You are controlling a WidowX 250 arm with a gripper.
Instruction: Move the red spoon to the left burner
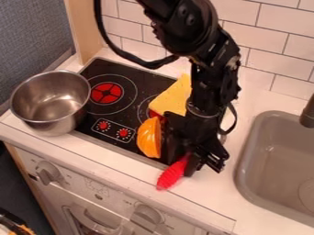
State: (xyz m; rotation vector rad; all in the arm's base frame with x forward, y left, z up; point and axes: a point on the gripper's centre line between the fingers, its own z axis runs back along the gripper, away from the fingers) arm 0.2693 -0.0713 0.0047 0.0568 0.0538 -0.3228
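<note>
Just off the stove (98, 69)'s front edge, the red spoon (171, 175) slants forward from the tool (204, 167), gripped between its fingers.

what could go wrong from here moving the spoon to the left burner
The orange toy sits right beside the gripper, so a leftward move could shove it along. The metal pot stands close by the left burner and might get bumped as the spoon arrives. Part of the red spoon is hidden at the gripper, so a poor grip could go unnoticed.
</note>
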